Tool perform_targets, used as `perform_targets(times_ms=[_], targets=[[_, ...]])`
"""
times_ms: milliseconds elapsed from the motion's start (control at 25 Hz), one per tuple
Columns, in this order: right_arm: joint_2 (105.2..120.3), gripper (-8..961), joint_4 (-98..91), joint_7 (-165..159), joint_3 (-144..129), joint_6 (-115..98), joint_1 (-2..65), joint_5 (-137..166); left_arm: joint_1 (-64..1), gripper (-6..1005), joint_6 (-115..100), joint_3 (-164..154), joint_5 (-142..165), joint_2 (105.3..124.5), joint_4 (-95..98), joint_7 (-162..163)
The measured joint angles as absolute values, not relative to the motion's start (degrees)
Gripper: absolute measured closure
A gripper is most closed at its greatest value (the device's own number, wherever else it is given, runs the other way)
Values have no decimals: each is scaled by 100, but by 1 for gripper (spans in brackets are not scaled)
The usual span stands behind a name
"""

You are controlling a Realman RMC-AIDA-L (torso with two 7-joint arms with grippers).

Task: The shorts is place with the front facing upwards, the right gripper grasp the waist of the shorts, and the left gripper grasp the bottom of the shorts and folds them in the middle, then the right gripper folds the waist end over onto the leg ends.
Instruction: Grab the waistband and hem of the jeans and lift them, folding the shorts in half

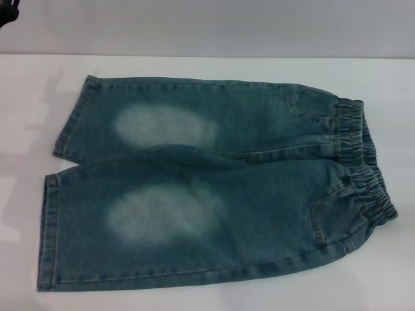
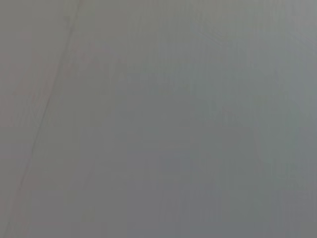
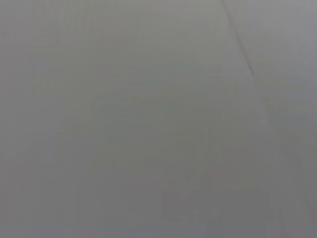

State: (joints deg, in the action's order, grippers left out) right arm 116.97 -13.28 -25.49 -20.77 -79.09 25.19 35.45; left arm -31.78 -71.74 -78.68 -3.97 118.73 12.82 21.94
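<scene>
— So where are the shorts (image 1: 214, 188)?
— Spread flat, front up, on the white table (image 1: 26, 116) — waist (image 1: 363, 168) toward the right, hemmed leg ends (image 1: 55, 194) toward the left.
— And the grippers' jaws?
— Cannot tell — neither gripper shows; both wrist views are plain grey.

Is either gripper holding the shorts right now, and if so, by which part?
Nothing is held. The shorts lie flat and unfolded on the white table, waist toward the robot's right, with no gripper on them. Neither gripper shows in any view.

Faded denim shorts (image 1: 214, 188) flat, front up, waist (image 1: 363, 168) rightward
</scene>
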Motion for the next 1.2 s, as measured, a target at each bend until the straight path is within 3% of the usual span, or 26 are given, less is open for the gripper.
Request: perform_targets(times_ms=[760, 1200], targets=[[11654, 508, -1327, -2848, -2249, -7879, 2541, 3660, -3235, 233, -6993, -7935, -367, 11891, 1265, 2377], [11626, 508, -1677, -3661, -2329, -7787, 2418, 4541, -3206, 233, -6860, -8149, -342, 11797, 1326, 3302]])
